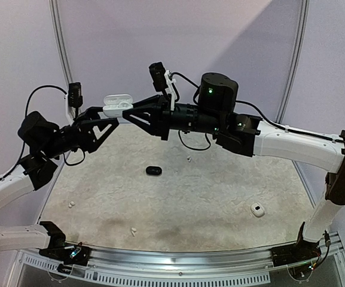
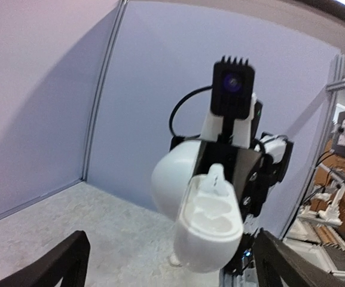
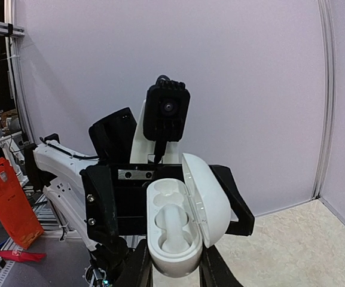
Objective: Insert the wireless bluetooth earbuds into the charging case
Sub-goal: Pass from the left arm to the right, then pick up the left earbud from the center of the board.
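Earbuds [image 1: 72, 204] lie loose on the table [image 1: 220, 191], though one seems perched in the open charging case [image 3: 172, 233], clamped aloft by the right gripper [image 3: 175, 268]; the left gripper [image 2: 171, 254] gapes wide.

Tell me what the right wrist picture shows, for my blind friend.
An open white oval plastic charging case sits pinched in the right gripper at the bottom. Facing it, the left gripper has its black jaws wide on either side.
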Motion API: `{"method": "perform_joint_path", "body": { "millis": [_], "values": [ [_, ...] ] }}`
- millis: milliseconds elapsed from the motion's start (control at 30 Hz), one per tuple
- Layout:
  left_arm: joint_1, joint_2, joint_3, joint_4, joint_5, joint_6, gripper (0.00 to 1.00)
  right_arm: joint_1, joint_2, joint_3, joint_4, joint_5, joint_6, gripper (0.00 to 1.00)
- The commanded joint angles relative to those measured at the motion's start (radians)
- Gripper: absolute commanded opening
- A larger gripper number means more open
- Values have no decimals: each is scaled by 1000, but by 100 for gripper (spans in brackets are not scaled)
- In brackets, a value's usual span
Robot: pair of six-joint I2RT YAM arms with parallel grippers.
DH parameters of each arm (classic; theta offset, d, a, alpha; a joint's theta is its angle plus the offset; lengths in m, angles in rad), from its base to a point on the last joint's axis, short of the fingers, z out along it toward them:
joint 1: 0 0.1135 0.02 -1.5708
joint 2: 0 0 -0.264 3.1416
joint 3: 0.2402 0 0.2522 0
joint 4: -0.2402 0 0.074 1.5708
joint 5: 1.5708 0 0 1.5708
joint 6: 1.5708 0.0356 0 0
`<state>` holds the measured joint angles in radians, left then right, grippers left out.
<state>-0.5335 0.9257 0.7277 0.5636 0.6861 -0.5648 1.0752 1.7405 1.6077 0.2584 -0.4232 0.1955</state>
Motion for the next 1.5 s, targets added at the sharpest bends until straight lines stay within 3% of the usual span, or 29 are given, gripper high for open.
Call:
{"method": "perform_joint_path", "body": {
  "millis": [0, 133, 200, 333, 400, 467, 567, 667, 733, 833, 967, 1067, 1300, 1400, 1467],
  "values": [
    [3, -57, -7, -310, -55, 262, 99, -5, -38, -50, -8, 63, -27, 0],
    [5, -126, 82, -905, -64, 721, 99, -15, -62, -82, -7, 104, -29, 0],
    [8, -133, 147, -1210, -144, 969, 99, -21, -68, -96, -12, 116, -35, 0],
    [56, -39, 272, -1678, -369, 1141, 88, -36, -76, -132, 10, 119, -41, 0],
    [121, 21, 311, -1833, -419, 1191, 83, -47, -78, -149, 21, 123, -41, 0],
    [215, 78, 325, -1933, -438, 1223, 87, -61, -86, -175, 40, 122, -38, 0],
    [392, 192, 328, -1986, -500, 1241, 93, -79, -102, -225, 73, 118, -33, 0],
    [498, 339, 341, -2004, -585, 1225, 99, -96, -115, -263, 105, 99, -30, 0],
    [530, 432, 352, -2018, -627, 1201, 91, -104, -119, -278, 111, 89, -32, 0],
    [595, 512, 350, -1963, -699, 1166, 62, -114, -123, -305, 119, 78, -46, 0],
    [697, 593, 364, -1873, -778, 1102, 56, -134, -131, -353, 161, 60, -42, 0],
    [759, 654, 381, -1832, -771, 1053, 42, -145, -139, -384, 178, 49, -36, 0],
    [767, 718, 311, -1722, -733, 1053, 40, -155, -158, -417, 174, 45, -42, 0],
    [768, 737, 291, -1678, -735, 1047, 25, -158, -162, -417, 168, 38, -43, 0],
    [767, 750, 292, -1679, -723, 1046, 24, -158, -163, -416, 162, 35, -42, 0]
  ]
}}
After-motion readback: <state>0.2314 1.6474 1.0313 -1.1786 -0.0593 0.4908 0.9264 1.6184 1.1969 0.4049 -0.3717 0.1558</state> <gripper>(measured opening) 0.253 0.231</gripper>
